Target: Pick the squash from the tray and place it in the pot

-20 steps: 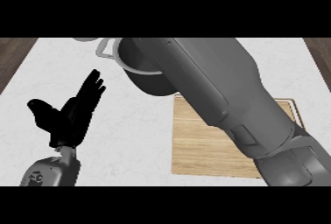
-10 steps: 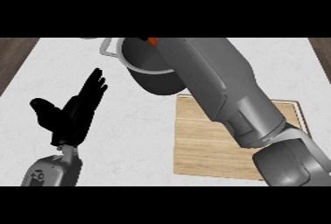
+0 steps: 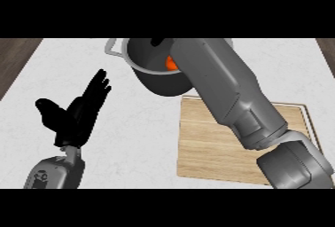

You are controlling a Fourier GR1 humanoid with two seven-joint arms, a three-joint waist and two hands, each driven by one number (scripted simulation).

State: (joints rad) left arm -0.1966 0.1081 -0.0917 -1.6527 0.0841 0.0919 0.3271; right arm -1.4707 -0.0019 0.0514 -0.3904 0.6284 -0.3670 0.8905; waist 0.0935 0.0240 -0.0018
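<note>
Where the right forearm crosses the pot (image 3: 157, 80), an orange squash (image 3: 170, 64) peeks out.

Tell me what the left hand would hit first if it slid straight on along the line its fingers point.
Probably the pot. The left hand rests open, fingers aimed up and to the right, toward the pot's wall and its handle. Bare counter lies between; depth is unclear.

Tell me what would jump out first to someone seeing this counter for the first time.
The big grey right forearm sweeps from the lower right up over the wooden tray to the pot at the top, hiding its own hand. A bit of orange, likely the squash, shows inside the pot beside the arm. At the left, the black left hand rests open, fingers up.
</note>
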